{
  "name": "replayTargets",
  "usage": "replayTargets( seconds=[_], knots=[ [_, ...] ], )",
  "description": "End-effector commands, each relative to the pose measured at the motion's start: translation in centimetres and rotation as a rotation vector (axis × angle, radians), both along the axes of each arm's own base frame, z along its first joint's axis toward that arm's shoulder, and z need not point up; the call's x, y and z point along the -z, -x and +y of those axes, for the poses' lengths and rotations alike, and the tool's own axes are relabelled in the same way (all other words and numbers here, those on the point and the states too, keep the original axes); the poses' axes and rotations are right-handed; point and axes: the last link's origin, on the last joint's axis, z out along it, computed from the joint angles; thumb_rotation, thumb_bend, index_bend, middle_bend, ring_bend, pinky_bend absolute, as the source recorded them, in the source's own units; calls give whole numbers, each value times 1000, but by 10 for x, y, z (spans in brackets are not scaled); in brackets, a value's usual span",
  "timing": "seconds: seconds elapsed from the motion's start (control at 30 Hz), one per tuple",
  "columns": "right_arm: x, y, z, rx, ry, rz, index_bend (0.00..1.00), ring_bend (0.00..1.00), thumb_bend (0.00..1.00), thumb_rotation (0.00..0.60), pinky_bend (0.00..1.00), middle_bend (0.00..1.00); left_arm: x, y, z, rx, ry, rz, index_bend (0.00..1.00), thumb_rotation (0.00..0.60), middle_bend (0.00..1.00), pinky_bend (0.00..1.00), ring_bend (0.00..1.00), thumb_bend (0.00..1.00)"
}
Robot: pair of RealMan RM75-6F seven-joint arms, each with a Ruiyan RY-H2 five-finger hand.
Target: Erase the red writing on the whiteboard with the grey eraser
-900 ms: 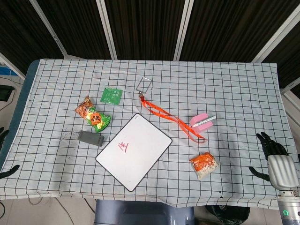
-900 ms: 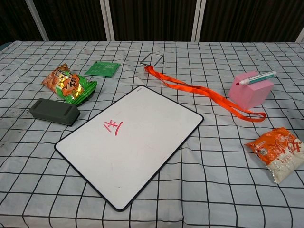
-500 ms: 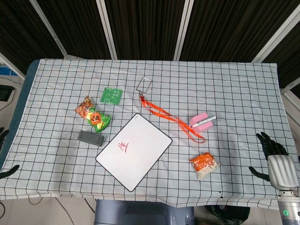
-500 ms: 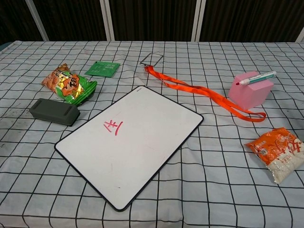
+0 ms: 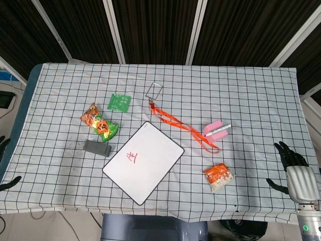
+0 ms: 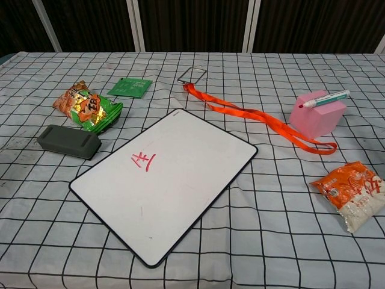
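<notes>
A white whiteboard (image 5: 150, 165) with a dark rim lies tilted near the table's front middle, also seen in the chest view (image 6: 180, 180). Small red writing (image 5: 132, 157) sits on its left part (image 6: 143, 161). The grey eraser (image 5: 97, 147) lies flat on the cloth just left of the board (image 6: 68, 141), untouched. My right hand (image 5: 296, 173) hovers at the table's front right corner, fingers spread and holding nothing. Only dark fingertips of my left hand (image 5: 2, 146) show at the far left edge, spread apart and empty. Both hands are far from the eraser.
An orange-green snack bag (image 5: 99, 123) lies just behind the eraser, with a green packet (image 5: 119, 102) further back. An orange lanyard (image 5: 183, 128) runs from the board's far corner to a pink block carrying a marker (image 5: 215, 129). An orange packet (image 5: 218, 176) lies right of the board.
</notes>
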Motion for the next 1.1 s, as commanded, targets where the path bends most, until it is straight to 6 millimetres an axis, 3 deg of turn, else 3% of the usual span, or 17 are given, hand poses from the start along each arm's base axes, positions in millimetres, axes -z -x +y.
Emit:
replayTargets(
  seconds=[0.03,0.3,0.73,1.1],
  knots=[
    [0,0,0,1,1,-1,7,198,146,600,224,101,2,0,2,7,12,7,0,600,0,0,0,86],
    [0,0,0,5,-1,-4,7,198,147,600,224,101,21,-8,25,35,108,52,0,600,0,0,0,91],
    [1,1,-1,12,-4,-3,7,198,146,600,224,100,55,-42,101,87,277,176,0,600,82,0,0,157],
    [2,1,-2,24,-8,-5,7,206,146,600,224,101,90,-46,134,79,372,213,159,600,198,0,0,162]
  ],
)
